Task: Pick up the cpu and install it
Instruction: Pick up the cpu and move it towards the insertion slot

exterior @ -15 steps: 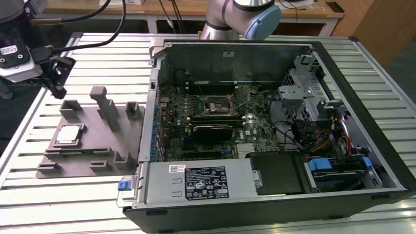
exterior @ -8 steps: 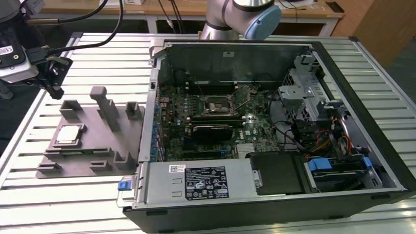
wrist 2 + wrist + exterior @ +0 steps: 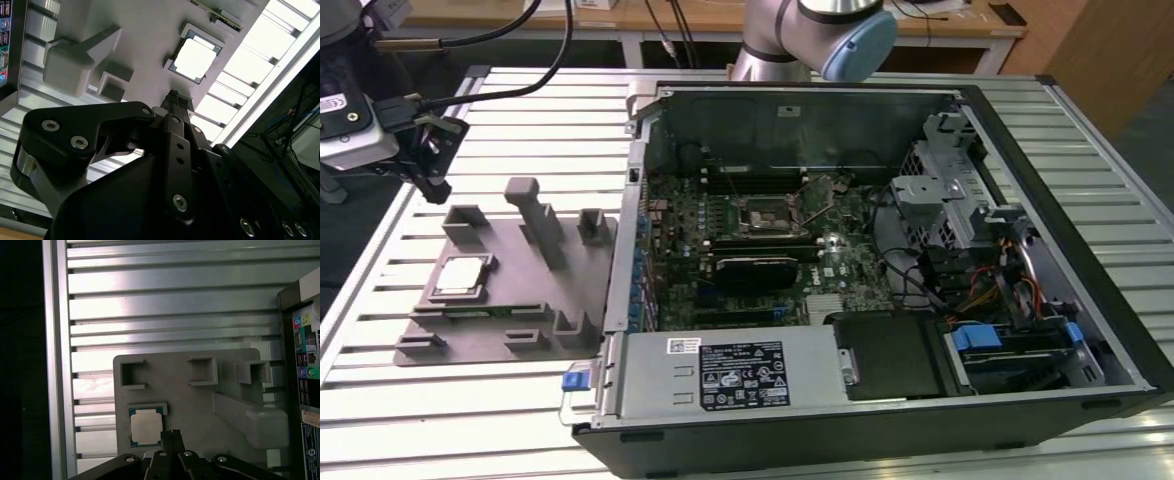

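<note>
Cpu (image 3: 462, 277): lies flat, silver top up, in recess of grey fixture (image 3: 520, 310). Fixture sits on slatted surface (image 3: 480, 400), beside open case (image 3: 881, 130), on exterior view's left.
Tool (image 3: 173, 432): tips closed together, holding nothing. Hangs above fixture; in first wrist view tips sit just beside cpu's edge, clear of it.

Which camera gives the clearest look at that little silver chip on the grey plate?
The first wrist view: it looks almost straight down on the cpu, whole, set into the grey plate. The second wrist view shows it slanted and glaring; the exterior view, from afar at an angle.
</note>
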Available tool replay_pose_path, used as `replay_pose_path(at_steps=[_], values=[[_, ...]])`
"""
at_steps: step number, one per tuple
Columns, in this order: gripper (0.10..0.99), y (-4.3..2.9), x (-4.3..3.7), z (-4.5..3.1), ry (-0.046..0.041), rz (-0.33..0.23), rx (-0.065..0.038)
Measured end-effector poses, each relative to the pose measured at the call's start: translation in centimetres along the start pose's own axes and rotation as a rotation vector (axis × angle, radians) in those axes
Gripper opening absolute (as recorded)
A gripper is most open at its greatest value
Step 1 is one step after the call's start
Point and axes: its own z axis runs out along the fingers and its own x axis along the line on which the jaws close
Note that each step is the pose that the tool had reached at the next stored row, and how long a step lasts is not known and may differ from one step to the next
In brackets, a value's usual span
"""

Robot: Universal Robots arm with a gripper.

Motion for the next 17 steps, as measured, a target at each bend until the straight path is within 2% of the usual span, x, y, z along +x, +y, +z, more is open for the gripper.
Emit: replay_pose_path(at_steps=[6,17], values=[[0.106,0.00,0.04,0.01,0.0000,0.000,0.000],[0.106,-0.17,1.40,0.62,-0.0003,0.000,0.000]])
